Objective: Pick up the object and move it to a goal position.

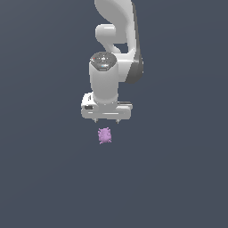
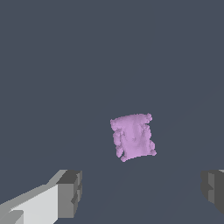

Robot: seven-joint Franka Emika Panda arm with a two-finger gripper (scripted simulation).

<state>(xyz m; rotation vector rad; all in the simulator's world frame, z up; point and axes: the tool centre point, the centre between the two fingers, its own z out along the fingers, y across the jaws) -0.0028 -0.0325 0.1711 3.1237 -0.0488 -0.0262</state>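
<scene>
- We are holding our gripper (image 1: 107, 121) above the object (image 1: 104, 135), not touching it.
- Our jaws are standing wide open, empty, the object lying between their lines.

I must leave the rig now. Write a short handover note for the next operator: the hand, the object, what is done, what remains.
Hand: open and empty, fingers spread wide, pointing down.
Object: the pink-purple blob lies on the grey floor, just beyond the fingertips in the exterior view; the wrist view shows it ahead of the gap between the fingers, not touched.
Done: hand brought near the blob.
Left: lower around it, close, lift, carry to the goal. No goal marker is visible.
</scene>
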